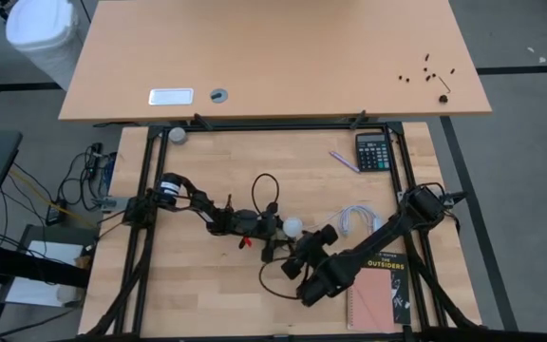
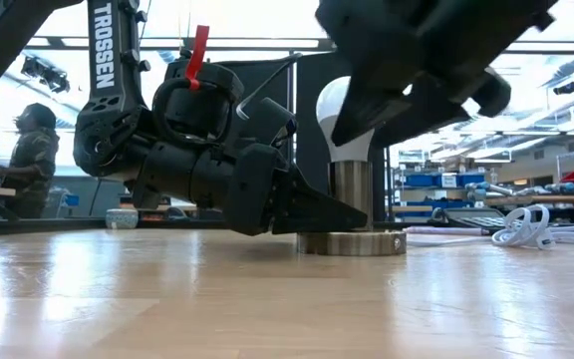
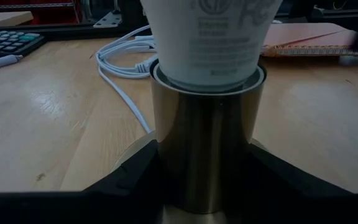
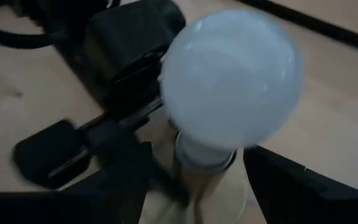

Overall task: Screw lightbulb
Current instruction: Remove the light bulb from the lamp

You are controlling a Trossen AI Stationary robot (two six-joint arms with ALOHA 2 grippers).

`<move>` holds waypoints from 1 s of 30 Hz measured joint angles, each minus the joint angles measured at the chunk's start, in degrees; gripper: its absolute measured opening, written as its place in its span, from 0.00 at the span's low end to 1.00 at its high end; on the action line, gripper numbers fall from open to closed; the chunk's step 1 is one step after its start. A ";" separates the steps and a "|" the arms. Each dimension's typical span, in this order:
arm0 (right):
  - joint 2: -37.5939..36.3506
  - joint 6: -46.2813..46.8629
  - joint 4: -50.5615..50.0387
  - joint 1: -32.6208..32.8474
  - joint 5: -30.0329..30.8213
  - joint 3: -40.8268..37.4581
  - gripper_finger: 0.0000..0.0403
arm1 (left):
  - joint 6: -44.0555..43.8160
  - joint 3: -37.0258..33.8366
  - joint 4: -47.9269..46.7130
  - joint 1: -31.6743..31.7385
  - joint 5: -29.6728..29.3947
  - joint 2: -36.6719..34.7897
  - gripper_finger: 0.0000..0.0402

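The white lightbulb (image 2: pixel 339 112) stands upright with its base in the brassy socket (image 3: pixel 207 143), which rises from a round disc base (image 2: pixel 352 242) on the table. It also shows in the high view (image 1: pixel 293 226), near the table's middle. My left gripper (image 1: pixel 278 229) reaches in from the table's left and is shut on the socket. My right gripper (image 1: pixel 299 239) comes from the near right, above the socket, with its fingers part open beside the bulb (image 4: pixel 229 87). My left gripper pinches the socket's upright barrel, low down (image 3: pixel 166 180), between its two fingers, one on each side. The fingers (image 2: pixel 317 214) lie level, coming from the table's left. The socket stands upright on its disc on the table. My right gripper is just clear of the bulb. It comes slanting down from the near right. Its fingertips do not touch the bulb. The bulb stands upright in the socket.
A coiled white cord (image 1: pixel 354 218) lies right of the socket. A calculator (image 1: pixel 373 152) and a pen (image 1: pixel 343 160) are at the far right, a book (image 1: pixel 383 285) at the near right. A black cable (image 1: pixel 266 190) loops behind the left gripper. A person (image 2: pixel 30 150) stands beyond the table.
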 joint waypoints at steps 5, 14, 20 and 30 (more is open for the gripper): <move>0.00 -3.62 -0.06 -1.83 0.65 0.00 0.64 | 0.02 0.00 0.00 0.00 -0.01 0.00 0.49; -0.31 4.94 -13.25 -1.85 -5.56 0.16 0.60 | 0.03 -0.04 0.00 0.09 -0.39 0.00 0.49; -0.17 22.56 -27.81 0.36 -14.10 -0.09 0.59 | 0.21 -0.04 0.02 -0.02 -0.12 0.00 0.49; -0.17 10.27 -11.99 2.47 -2.14 0.00 0.58 | 0.21 -0.04 0.02 -0.02 -0.10 0.00 0.49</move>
